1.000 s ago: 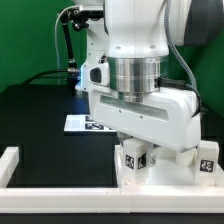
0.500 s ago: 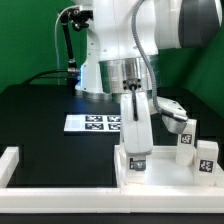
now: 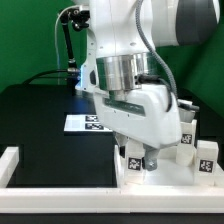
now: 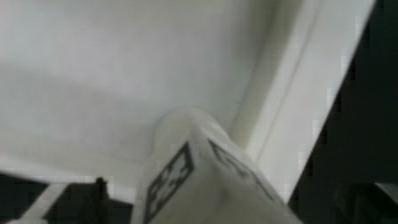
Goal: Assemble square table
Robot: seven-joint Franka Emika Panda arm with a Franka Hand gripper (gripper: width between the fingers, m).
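The square table's white slab [image 3: 165,180] lies at the exterior view's lower right, rim up. My gripper [image 3: 140,158] is down over its near corner, open around a white tagged leg [image 3: 134,162] that stands upright on the slab. In the wrist view the leg [image 4: 199,180] stands between my dark fingers [image 4: 54,205], with the slab's surface [image 4: 125,70] and raised rim [image 4: 294,90] beyond it. Two more tagged legs [image 3: 186,136] [image 3: 207,160] stand at the slab's right side. The fourth leg is hidden.
The marker board [image 3: 82,122] lies flat on the black table behind the slab. A long white rail [image 3: 60,190] with an upturned end [image 3: 10,160] runs along the front. A green backdrop is behind.
The wrist has turned about the leg's axis between frames, from broadside to edge-on and back to broadside, while staying over the same corner of the slab with the leg upright.
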